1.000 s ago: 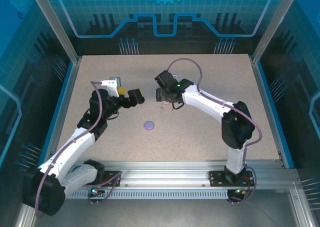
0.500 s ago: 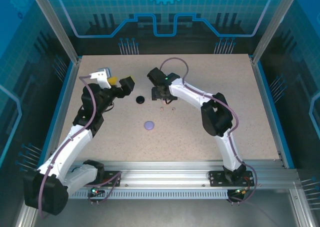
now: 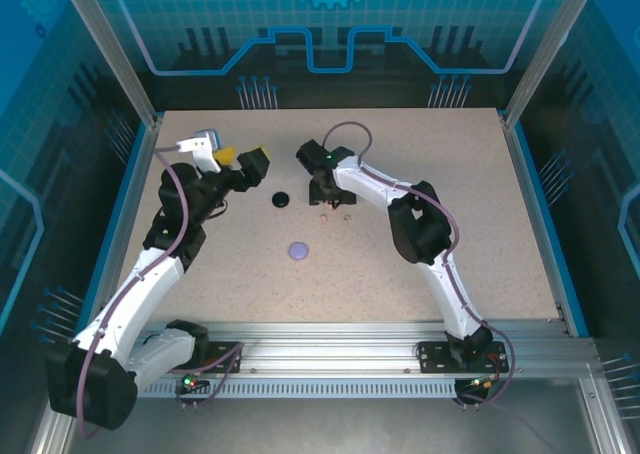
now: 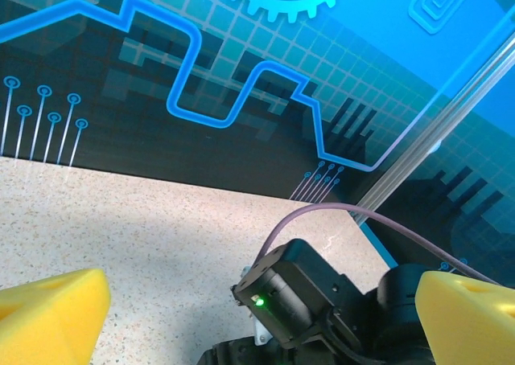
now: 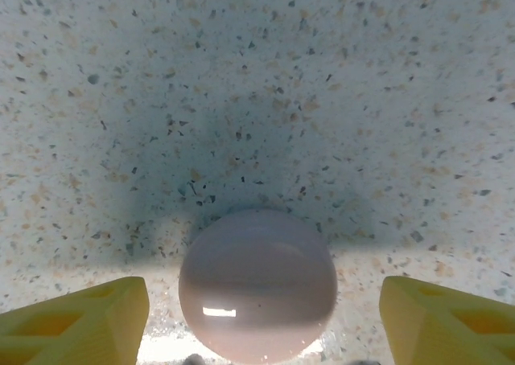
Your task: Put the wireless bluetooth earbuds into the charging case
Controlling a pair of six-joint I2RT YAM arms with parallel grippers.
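Note:
Two tiny pale pink earbuds point(image 3: 326, 217) point(image 3: 345, 219) lie on the speckled table just in front of my right gripper point(image 3: 325, 189). That gripper points straight down and is open. In the right wrist view a round pale pink charging case point(image 5: 257, 280), lid closed, sits on the table between the yellow fingers point(image 5: 72, 321), touching neither; the right gripper point(image 5: 257, 329) hangs just above it. My left gripper point(image 3: 243, 164) is raised at the back left, open and empty. Its wrist view shows the left gripper point(image 4: 257, 333) with yellow fingertips point(image 4: 48, 313) wide apart, facing the right arm's wrist point(image 4: 306, 293).
A black round case point(image 3: 281, 200) lies between the two grippers. A lilac round case point(image 3: 298, 250) lies nearer the front, in the middle. Blue rails point(image 3: 535, 204) edge the table, and a patterned back wall point(image 4: 201, 75) rises behind it.
My left gripper has drawn back and to the left, uncovering the black case on the table. The right gripper has shifted slightly left and its elbow has folded in.

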